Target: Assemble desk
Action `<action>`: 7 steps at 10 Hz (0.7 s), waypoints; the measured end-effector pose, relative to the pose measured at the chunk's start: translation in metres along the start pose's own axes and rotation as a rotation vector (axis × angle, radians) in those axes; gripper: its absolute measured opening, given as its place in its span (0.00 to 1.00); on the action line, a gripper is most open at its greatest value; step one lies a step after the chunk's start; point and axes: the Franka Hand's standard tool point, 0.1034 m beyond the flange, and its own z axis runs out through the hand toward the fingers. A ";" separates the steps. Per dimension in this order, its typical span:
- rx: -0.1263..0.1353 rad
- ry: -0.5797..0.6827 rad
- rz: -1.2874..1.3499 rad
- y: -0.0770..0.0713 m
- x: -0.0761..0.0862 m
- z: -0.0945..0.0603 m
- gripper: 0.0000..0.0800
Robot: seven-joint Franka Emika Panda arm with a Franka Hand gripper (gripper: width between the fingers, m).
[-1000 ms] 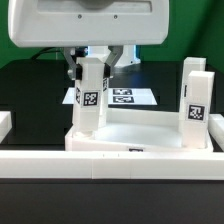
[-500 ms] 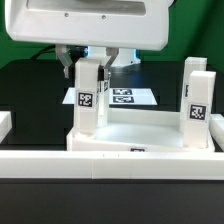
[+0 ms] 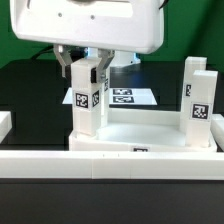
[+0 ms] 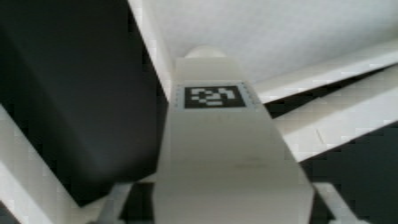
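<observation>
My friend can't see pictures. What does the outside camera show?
A robot gripper holds a white desk leg upright on the tabletop's corner. Another tagged leg stands at the exterior view's right.

The robot's white housing (image 3: 95, 25) fills the exterior view's top, cut by the frame. The tabletop (image 3: 140, 130) is partly screened by the white rail (image 3: 110, 162). The marker board (image 3: 130, 97) shows only partly.
</observation>
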 end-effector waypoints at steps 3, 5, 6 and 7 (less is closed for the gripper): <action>0.024 0.003 0.230 0.002 0.003 -0.001 0.37; 0.044 0.032 0.416 0.003 0.001 0.001 0.37; 0.055 0.043 0.515 0.002 0.001 0.001 0.37; 0.064 0.049 0.590 -0.001 0.000 0.001 0.37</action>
